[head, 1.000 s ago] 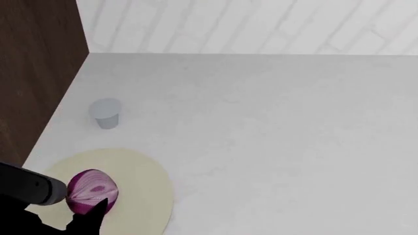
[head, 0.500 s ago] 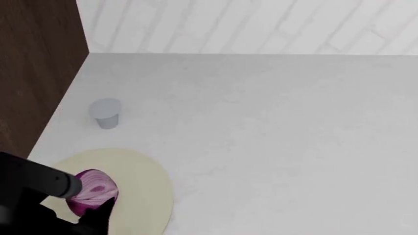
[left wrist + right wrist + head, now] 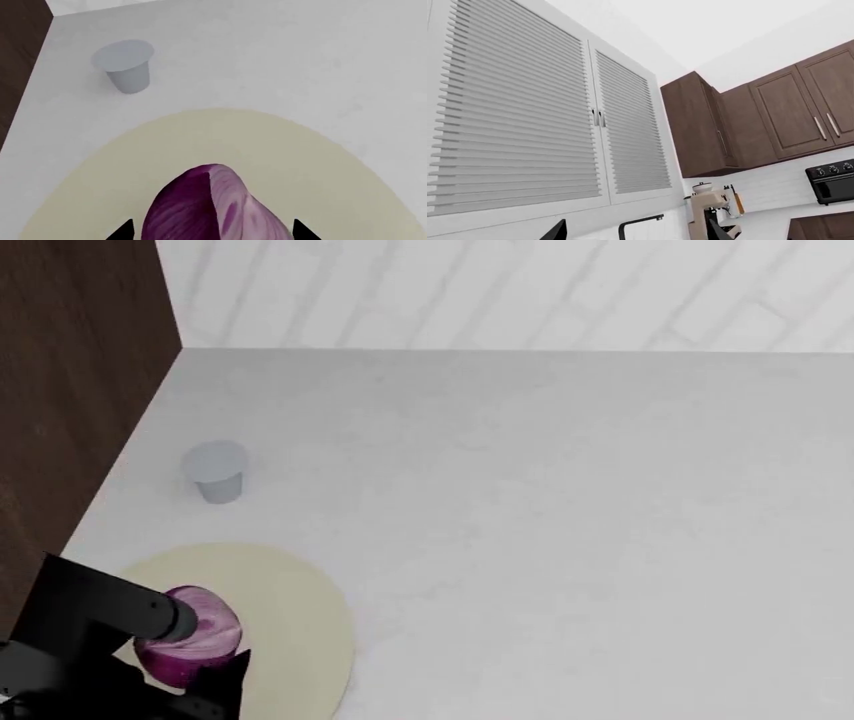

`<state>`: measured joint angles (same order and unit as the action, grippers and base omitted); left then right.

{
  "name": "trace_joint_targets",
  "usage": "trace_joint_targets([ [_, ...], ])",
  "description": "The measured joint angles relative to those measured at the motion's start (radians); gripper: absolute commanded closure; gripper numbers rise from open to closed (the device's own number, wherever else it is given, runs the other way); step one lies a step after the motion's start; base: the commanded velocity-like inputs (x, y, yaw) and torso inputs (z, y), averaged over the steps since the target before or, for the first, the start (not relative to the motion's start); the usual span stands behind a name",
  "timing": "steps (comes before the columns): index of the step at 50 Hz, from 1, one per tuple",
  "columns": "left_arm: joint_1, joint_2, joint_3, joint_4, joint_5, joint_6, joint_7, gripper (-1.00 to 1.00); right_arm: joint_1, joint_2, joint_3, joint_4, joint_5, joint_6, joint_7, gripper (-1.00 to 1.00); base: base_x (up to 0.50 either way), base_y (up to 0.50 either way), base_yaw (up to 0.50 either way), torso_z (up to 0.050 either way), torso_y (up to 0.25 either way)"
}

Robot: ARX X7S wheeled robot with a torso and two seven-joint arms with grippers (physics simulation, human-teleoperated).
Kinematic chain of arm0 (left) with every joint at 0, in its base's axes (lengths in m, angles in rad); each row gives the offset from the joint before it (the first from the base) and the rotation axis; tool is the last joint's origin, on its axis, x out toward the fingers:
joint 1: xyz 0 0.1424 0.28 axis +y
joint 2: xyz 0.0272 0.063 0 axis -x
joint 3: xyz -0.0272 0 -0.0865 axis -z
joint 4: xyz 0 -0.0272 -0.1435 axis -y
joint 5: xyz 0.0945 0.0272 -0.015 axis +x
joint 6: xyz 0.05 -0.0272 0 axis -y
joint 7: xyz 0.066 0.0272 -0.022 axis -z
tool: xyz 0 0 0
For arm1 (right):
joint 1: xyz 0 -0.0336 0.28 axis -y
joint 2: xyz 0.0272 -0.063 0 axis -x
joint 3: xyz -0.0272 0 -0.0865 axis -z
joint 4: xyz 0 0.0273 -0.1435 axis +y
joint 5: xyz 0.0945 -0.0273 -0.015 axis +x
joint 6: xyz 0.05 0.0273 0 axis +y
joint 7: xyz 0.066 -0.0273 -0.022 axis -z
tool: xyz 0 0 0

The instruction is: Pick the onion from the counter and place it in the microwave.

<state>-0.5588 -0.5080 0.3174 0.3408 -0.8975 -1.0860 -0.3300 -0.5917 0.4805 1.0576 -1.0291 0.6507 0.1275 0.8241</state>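
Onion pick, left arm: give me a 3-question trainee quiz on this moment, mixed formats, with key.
1. True or false: the onion lies on the cream disc, not on the bare counter.
2. Multiple choice: where do the left pincer fingertips stand?
A. both on one side of the onion
B. one on each side of the onion
C. around the grey cup
3. Short answer: which object besides the onion and the disc sits on the counter in the head view?

Key
1. True.
2. B; whether the fingertips touch the onion cannot be told.
3. The grey cup, upright, apart from the disc, near the brown side panel.
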Motion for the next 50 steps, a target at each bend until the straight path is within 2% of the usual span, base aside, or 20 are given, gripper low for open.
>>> trace_joint_targets([
  [12, -0.003, 0.001, 0.036, -0.037, 0.035, 0.031, 0.025, -1.00, -0.004, 0.005, -0.003, 0.001, -0.002, 0.000, 0.007, -1.00, 0.00, 0.00, 0.00, 0.000, 0.000],
  [13, -0.003, 0.001, 0.037, -0.037, 0.036, 0.032, 0.025, 1.00, -0.004, 0.006, -0.004, 0.001, -0.003, 0.000, 0.007, -1.00, 0.00, 0.00, 0.00, 0.000, 0.000],
  [30, 0.002, -0.010, 0.060, -0.021, 0.069, 0.052, 0.040, 1.00, -0.011, 0.013, -0.013, -0.001, -0.011, 0.003, 0.016, -1.00, 0.00, 0.00, 0.00, 0.000, 0.000],
  [50, 0.021, -0.010, 0.009, 0.106, 0.064, 0.137, 0.022, 1.00, -0.017, 0.022, -0.013, -0.002, -0.007, 0.000, 0.026, -1.00, 0.00, 0.00, 0.00, 0.000, 0.000],
])
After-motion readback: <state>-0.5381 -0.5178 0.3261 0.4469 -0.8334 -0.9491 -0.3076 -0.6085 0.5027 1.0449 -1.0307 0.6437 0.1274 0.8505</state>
